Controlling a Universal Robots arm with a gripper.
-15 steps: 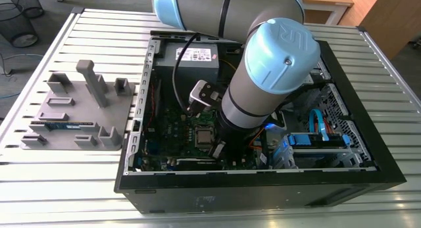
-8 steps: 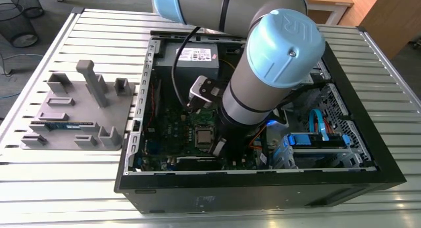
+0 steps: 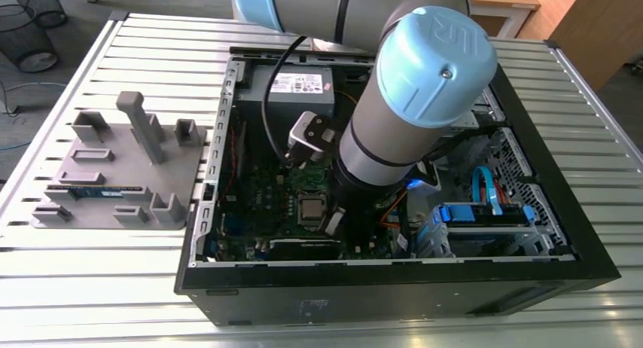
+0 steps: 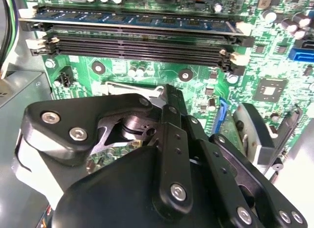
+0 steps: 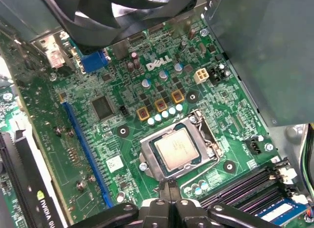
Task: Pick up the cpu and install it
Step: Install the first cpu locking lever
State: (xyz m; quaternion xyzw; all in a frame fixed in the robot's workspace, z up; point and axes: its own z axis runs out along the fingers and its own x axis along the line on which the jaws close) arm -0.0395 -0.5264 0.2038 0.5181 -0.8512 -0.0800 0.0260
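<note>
One arm (image 3: pixel 402 129) reaches down into the case (image 3: pixel 402 280), pincer (image 5: pixel 170 185) closed, empty, beside socketed cpu (image 5: pixel 175 148).

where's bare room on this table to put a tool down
Bare table slats run along the exterior view's bottom left, bordered by the fixture plate and the case; another strip lies beyond the plate. Inside the case is crowded: the arm, cables, the hand by the cpu.

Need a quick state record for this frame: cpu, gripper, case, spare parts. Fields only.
cpu: lying flat in the socket on the motherboard
gripper: inside the computer case, shut, holding nothing, tips near the socket's edge; contact unclear
computer case: side open, facing up
memory stick: on the fixture plate, to the exterior view's left of the case
</note>
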